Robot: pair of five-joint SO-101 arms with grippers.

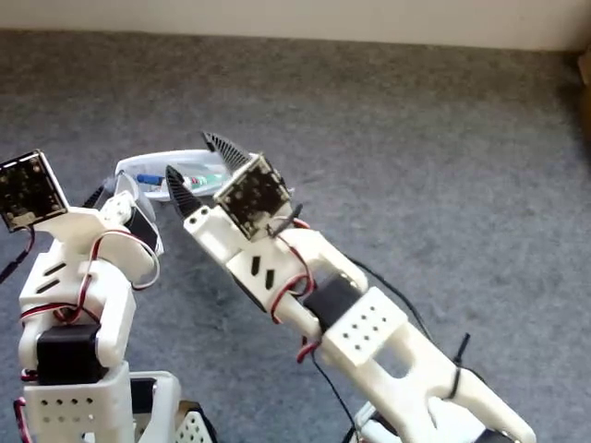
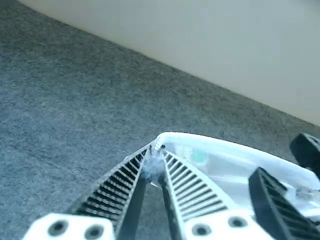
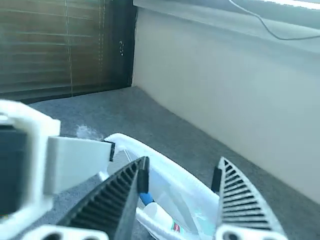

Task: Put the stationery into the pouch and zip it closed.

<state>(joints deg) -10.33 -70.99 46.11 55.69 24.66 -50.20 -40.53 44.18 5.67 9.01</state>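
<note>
A clear pouch (image 1: 180,172) is held above the grey carpet with its top open; inside are a blue pen (image 1: 148,178) and a white tube (image 3: 159,217). My left gripper (image 2: 156,154) is shut on the pouch's (image 2: 225,159) corner end, pinching the edge there; in the high view it sits at the pouch's left end (image 1: 125,192). My right gripper (image 1: 191,157) hangs open just above the pouch's middle, one black finger on each side of the opening. In the right wrist view, the pouch (image 3: 167,175) and the blue pen (image 3: 146,199) lie below that gripper (image 3: 182,162).
Grey carpet (image 1: 416,138) covers the whole work surface, with free room to the right and behind the pouch. A pale wall (image 1: 369,18) runs along the far edge. The right arm's cables (image 1: 397,295) trail beside its body.
</note>
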